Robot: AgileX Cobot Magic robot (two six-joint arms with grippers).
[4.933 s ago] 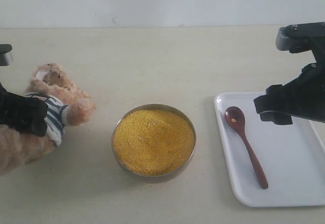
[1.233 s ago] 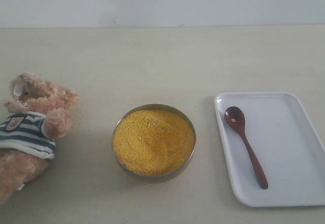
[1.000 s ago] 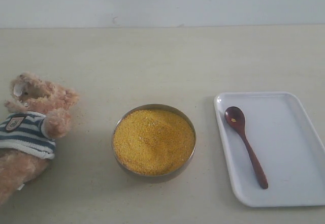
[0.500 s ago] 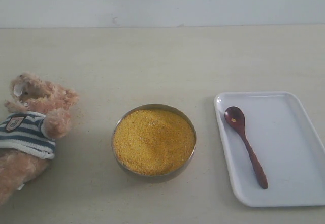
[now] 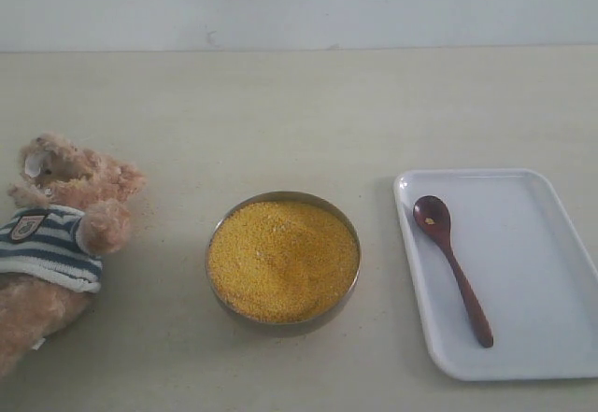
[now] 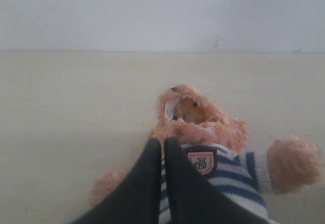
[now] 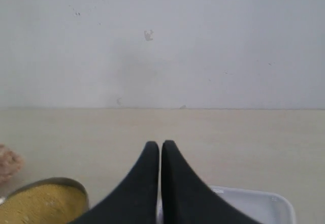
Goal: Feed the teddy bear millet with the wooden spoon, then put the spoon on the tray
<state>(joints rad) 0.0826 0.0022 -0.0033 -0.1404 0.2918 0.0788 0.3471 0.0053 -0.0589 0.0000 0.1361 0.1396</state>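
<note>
The teddy bear [image 5: 58, 225] lies on its back at the table's left edge, striped shirt and badge up. The millet [image 5: 283, 259] fills a round metal bowl in the middle. On the white tray [image 5: 551, 262] at the right lies the wooden spoon [image 5: 451, 262], a few yellow grains in its bowl. Neither arm shows in the exterior view. In the left wrist view my left gripper [image 6: 163, 141] is shut and empty, held back from the teddy bear [image 6: 208, 132]. My right gripper [image 7: 160, 145] is shut and empty, with the tray [image 7: 264, 206] and the millet [image 7: 40, 206] below.
A plain pale wall runs along the table's far edge [image 5: 299, 49]. The metal bowl's rim [image 5: 213, 244] stands between the bear and the tray.
Since 4.9 s ago both arms have pulled out of the exterior view and the left gripper let go of the bear. Over the last second nothing on the table has moved.
</note>
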